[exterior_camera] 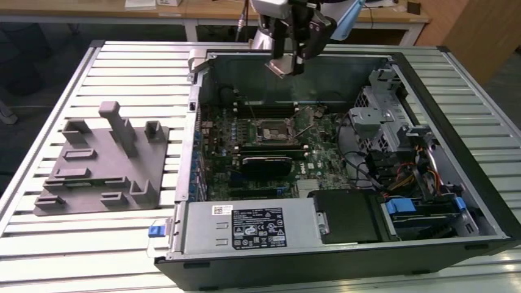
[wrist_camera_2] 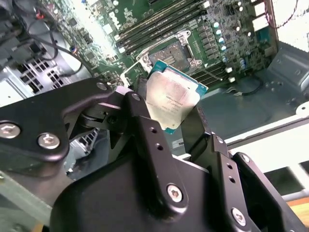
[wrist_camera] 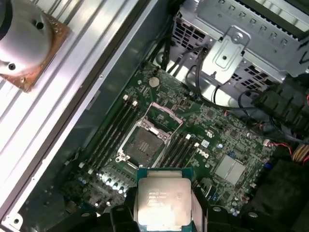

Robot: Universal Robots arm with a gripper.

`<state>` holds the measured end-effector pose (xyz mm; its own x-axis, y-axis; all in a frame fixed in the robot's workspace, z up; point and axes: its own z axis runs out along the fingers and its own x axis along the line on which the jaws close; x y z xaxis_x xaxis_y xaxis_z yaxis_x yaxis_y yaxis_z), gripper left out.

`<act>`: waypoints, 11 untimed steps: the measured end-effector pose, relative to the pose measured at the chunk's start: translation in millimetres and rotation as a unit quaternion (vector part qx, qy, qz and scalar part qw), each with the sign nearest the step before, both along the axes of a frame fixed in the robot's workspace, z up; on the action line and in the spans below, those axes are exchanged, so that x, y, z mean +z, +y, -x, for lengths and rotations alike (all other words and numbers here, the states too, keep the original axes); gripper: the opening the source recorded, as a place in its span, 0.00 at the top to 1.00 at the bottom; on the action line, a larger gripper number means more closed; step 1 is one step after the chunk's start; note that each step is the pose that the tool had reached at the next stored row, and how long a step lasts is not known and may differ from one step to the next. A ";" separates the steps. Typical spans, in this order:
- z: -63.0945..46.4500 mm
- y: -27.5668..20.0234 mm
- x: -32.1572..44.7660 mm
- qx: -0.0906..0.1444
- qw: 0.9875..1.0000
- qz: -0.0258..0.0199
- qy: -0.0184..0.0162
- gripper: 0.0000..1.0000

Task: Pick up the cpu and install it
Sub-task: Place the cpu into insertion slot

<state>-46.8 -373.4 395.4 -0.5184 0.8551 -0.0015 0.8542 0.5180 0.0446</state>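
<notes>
The pincer [wrist_camera_2: 170, 113] holds the cpu [wrist_camera_2: 171, 96] above the open computer case [exterior_camera: 326, 271].
It grips the cpu by two opposite edges; the empty socket [exterior_camera: 273, 129] lies well below, roughly straight under the cpu.

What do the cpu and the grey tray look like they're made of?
The cpu: metal top, judging by its brushed silver sheen, on a thin green rim, probably circuit-board laminate. The grey tray: likely plastic, matte and uniformly grey, with blocky upright posts.
</notes>
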 end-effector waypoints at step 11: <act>0.0 1.5 -1.1 -0.068 0.998 0.001 -0.001 0.47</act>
<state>-46.8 -371.9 394.3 -0.3976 0.9176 -0.0033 0.9166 0.3973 0.0454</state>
